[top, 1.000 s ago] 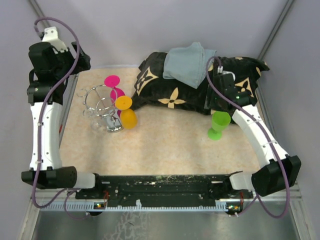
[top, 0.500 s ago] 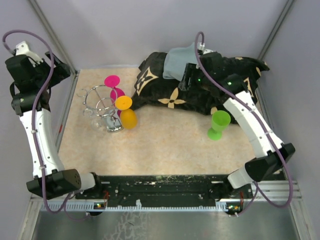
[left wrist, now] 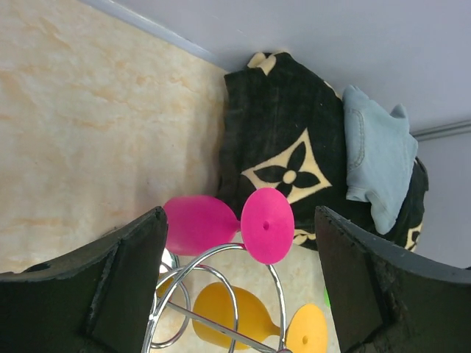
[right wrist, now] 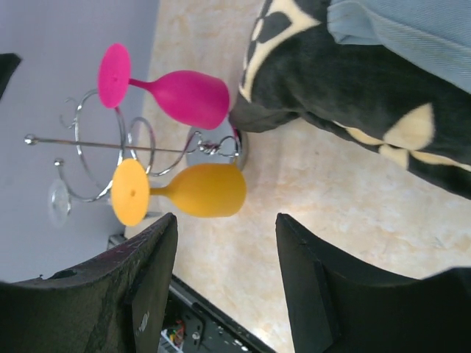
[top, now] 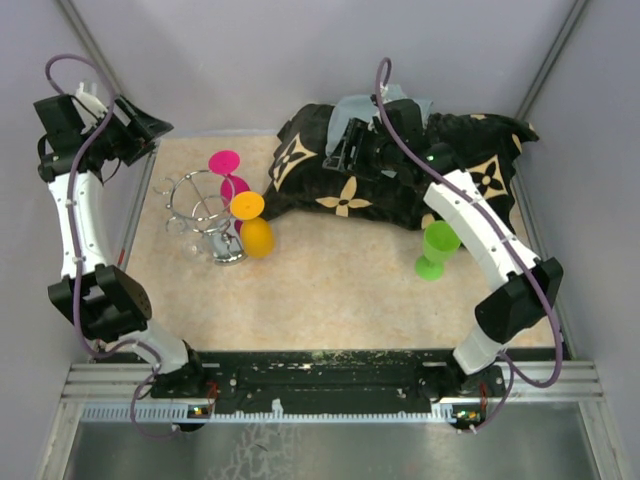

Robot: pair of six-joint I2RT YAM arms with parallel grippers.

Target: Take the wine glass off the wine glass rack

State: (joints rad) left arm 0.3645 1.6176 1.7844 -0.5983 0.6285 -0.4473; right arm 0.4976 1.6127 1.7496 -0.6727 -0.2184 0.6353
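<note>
Wine glass rack (top: 226,250) may tip if pink glass (top: 228,170) or orange glass (top: 256,230) snags a loop; left gripper (left wrist: 235,228) & right gripper (right wrist: 225,226) both apart, empty.

No lettering or number is legible; the black cloth (top: 310,190) bears only cream flower motifs.

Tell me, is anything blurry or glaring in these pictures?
Top external: soft, even light, only faint shadows; the chrome wine glass rack glints. Left wrist: the dark fingers near the lens look slightly soft, the pink wine glass sharp. Right wrist: sharp on the orange wine glass, its own fingers soft too.
</note>
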